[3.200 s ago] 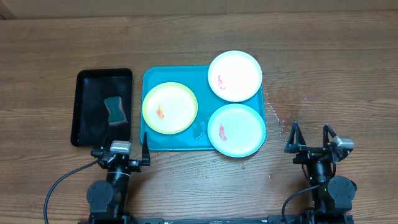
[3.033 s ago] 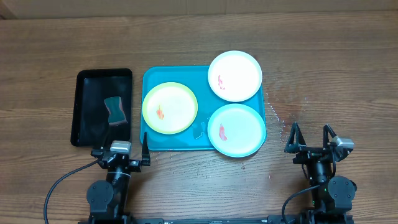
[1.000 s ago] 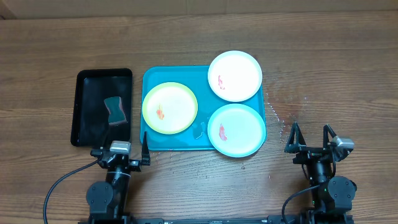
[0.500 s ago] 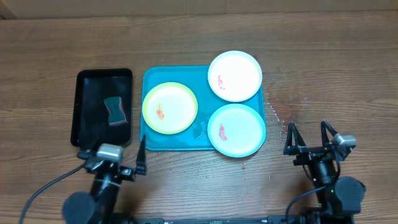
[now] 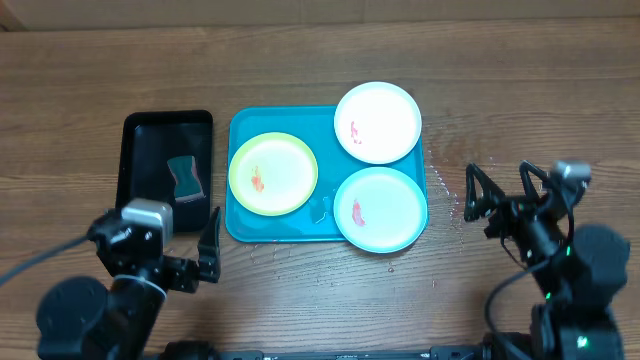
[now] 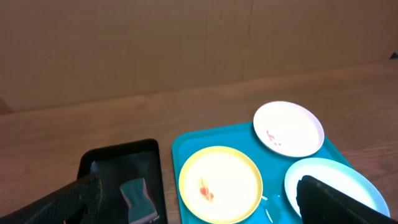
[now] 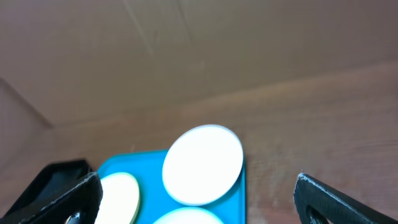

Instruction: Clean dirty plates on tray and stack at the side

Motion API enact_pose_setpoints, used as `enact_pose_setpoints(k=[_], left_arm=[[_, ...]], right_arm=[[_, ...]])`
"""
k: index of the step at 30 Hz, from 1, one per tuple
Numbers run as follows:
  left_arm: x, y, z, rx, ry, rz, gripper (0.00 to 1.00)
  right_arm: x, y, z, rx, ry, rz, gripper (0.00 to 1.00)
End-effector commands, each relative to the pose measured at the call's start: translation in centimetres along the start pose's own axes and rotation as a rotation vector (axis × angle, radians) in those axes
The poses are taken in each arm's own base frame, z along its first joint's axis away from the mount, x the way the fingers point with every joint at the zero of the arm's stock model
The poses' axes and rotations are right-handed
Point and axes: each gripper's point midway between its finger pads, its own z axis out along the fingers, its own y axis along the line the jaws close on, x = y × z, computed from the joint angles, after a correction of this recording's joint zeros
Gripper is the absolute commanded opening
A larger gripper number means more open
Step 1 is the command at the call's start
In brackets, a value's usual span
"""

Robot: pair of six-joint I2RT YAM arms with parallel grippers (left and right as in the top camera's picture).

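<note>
The turquoise tray point(image 5: 250, 122) holds three plates. The yellow-green rimmed plate point(image 5: 273, 173) is on its left, the white plate point(image 5: 377, 121) at its far right, and the pale blue plate point(image 5: 381, 207) at its near right. Each has a small red-orange smear. My left gripper point(image 5: 160, 225) is open and empty, near the tray's front left corner. My right gripper point(image 5: 497, 172) is open and empty, over bare table right of the tray. The left wrist view shows the tray point(image 6: 186, 146) and all three plates beyond the wide-open fingers point(image 6: 336, 199).
A smaller black tray point(image 5: 140, 140) lies left of the turquoise one and holds a green sponge point(image 5: 183, 177). Small wet spots point(image 5: 445, 185) dot the wooden table right of the tray. A brown wall stands behind the table.
Both arms have risen from their low rest pose at the table's front edge and moved forward toward the trays. Both grippers stayed open. The plates and sponge have not moved.
</note>
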Motion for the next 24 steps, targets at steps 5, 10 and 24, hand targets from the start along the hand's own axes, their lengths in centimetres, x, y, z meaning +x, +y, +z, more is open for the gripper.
enact_pose_setpoints(k=[5,10,24], left_arm=[[-3.4,-1.1,0.1,0.077,0.042,-0.021,1.00],[-4.0,-1.3,1.4,0.109,0.088,-0.034,1.00],[-5.2,-3.0,5.7,0.219,0.361,-0.061,1.00]], right_arm=[[-2.0,1.5,2.4,-0.056,0.147,0.031,1.00],[-1.9,2.6,4.2,-0.122,0.252,0.007,1.00],[-0.6,6.0,7.1,-0.226,0.430,0.032,1.00]])
